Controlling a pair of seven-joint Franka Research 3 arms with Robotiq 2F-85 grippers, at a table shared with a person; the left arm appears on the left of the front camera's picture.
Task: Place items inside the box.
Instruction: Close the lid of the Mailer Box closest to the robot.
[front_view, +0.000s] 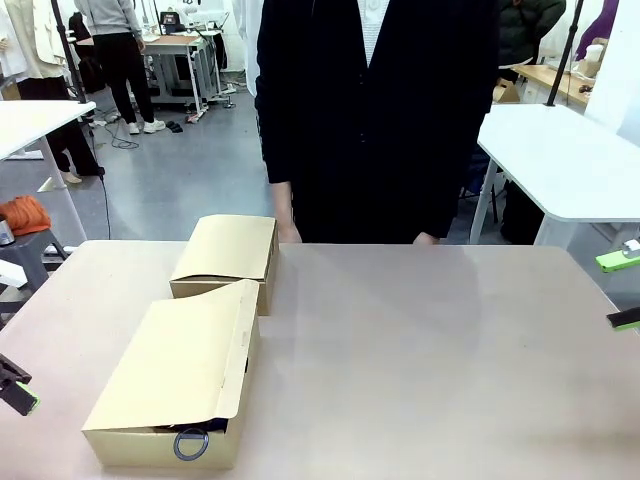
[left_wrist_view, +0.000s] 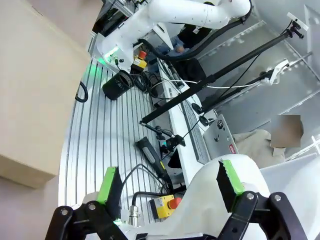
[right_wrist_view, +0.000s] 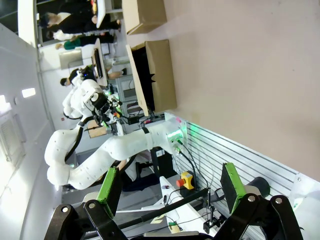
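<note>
bench (front_view: 430, 370): tan top, bare across the middle and right; both arms parked off its edges
person (front_view: 375, 110): dark clothing, standing at the far edge, one hand (front_view: 288, 232) resting just behind the far box
near box (front_view: 175, 375): cardboard, front-left of bench, flap down over most of the top but lifted at the near end; sits close to the left jaws, well apart from the right jaws
far box (front_view: 228, 255): cardboard, closed, just behind the near box (the corners look almost touching), well apart from both jaws
items: dark contents (front_view: 195, 431) visible through the near box's front gap, plus a dark ring hanging at the opening; can't tell which items they are
left jaws (left_wrist_view: 170, 187): green pads apart, nothing between them; in the front view only a tip shows at the bench's left edge (front_view: 20, 388), pointing off the bench toward the robot base
right jaws (right_wrist_view: 167, 185): pads wide apart, empty; tips show at the bench's right edge in the front view (front_view: 620, 290); its wrist camera sees the near box's dark open end (right_wrist_view: 142, 70) far ahead of the jaws
</note>
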